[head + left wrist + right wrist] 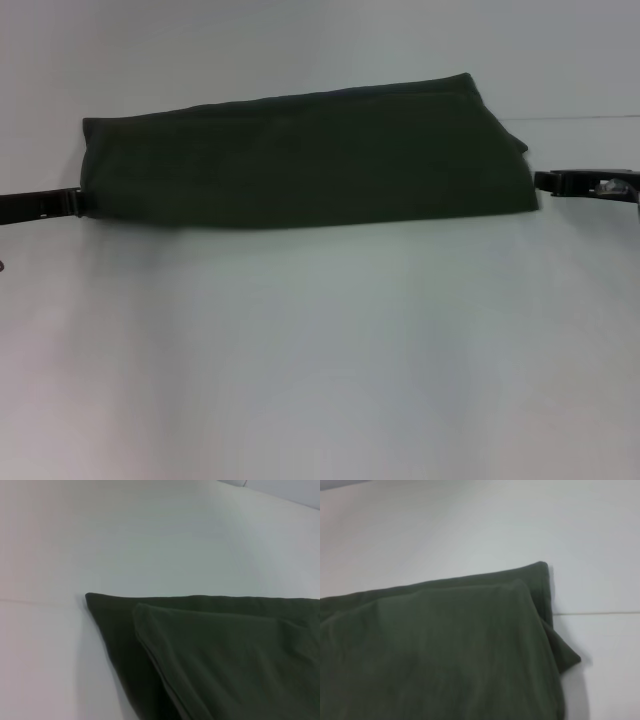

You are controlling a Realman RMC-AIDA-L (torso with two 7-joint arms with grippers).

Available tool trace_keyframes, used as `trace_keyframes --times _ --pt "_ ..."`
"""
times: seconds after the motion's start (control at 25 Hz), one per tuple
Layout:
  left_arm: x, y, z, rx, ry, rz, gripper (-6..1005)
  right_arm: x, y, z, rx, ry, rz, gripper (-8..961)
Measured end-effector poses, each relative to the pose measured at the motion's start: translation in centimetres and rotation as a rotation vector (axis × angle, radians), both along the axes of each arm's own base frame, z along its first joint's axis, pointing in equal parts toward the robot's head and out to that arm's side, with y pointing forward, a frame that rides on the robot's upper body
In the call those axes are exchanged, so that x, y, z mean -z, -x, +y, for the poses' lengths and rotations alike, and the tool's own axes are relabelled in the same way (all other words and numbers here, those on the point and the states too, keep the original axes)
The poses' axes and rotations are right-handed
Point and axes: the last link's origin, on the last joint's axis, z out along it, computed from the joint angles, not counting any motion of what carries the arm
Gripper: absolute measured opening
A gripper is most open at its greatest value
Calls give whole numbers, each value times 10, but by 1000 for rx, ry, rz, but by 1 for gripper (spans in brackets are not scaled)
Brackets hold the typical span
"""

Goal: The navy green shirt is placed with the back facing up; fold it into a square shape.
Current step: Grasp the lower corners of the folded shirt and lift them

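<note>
1. The left gripper (78, 202) touches the shirt's (310, 160) left end; whether it clamps the cloth, I cannot tell.
2. The right gripper (545, 182) sits just beside the right end; its state is likewise unclear.
3. The shirt lies folded into a long band across the white table (320, 350).

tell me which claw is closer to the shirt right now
Left. The left claw meets the shirt at its left end; the right claw sits just off the right end with a small gap.
</note>
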Motion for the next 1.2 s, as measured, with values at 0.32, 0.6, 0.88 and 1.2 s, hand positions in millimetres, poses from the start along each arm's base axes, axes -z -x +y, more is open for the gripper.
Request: trace_keyframes --times 0.32,0.6,0.88,1.2 --pt "0 -1 1 3 0 1 13 16 6 15 24 23 -68 418" --pt "0 -1 1 2 -3 -1 13 23 6 19 39 11 -104 514" --pt "-1 -1 1 2 -4 -1 13 35 9 18 37 2 -124 512" --pt "0 -2 1 2 -5 -3 13 43 9 18 38 -22 -163 509"
